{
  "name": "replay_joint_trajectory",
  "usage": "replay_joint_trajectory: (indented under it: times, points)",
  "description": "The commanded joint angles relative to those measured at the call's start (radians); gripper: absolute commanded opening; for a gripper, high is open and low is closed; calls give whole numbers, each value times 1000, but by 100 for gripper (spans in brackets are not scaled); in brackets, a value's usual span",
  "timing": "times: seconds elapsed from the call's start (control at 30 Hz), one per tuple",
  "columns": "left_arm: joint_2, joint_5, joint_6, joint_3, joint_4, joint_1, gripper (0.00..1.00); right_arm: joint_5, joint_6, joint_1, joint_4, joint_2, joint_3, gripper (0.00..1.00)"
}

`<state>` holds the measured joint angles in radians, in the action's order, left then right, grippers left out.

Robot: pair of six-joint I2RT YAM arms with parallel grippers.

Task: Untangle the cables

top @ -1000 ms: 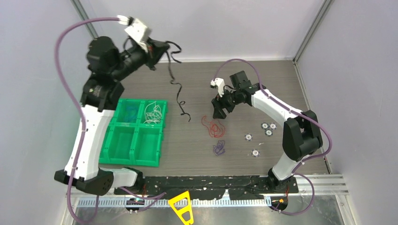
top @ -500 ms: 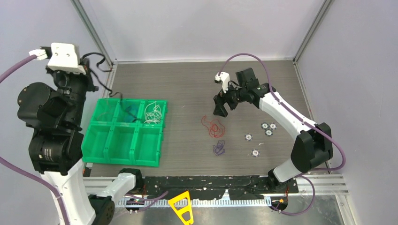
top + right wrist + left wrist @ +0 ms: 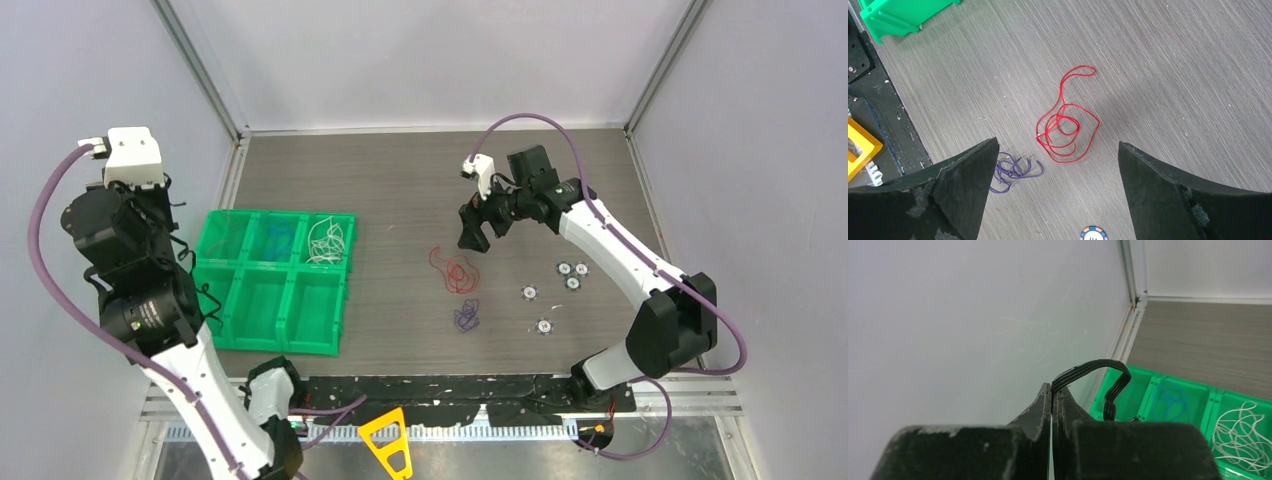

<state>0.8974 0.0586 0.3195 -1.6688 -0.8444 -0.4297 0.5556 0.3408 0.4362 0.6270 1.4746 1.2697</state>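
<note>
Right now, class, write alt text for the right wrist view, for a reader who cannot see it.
A loose red cable lies on the grey table, centred between the right arm's wide-open jaws. A smaller purple cable lies apart from it, lower left; a green bin shows top left, a round disc at the bottom edge.

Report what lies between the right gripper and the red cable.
Nothing. The right wrist view shows only air between the right gripper and the red cable.
</note>
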Motion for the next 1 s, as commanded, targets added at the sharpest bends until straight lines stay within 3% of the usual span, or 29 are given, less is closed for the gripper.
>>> replay_joint_trajectory:
  times: [0.0,0.13,0.3,0.43,0.7,0.97]
  points:
    - [16,-174,71,87,132,-143,0,14,-4,-2,25,-57,21,95]
    - [44,-301,88,161,170,-237,0,12,-1,-1,47,-64,30,95]
    - [18,-365,157,265,255,-253,0,-2,1,-2,62,-69,36,95]
    - [15,-376,191,288,217,-261,0,-6,2,-2,77,-70,46,95]
    - [-41,-414,298,507,160,-343,0,-19,23,-2,97,-94,29,95]
    - [35,-402,443,662,208,-400,0,-16,27,-2,110,-86,27,95]
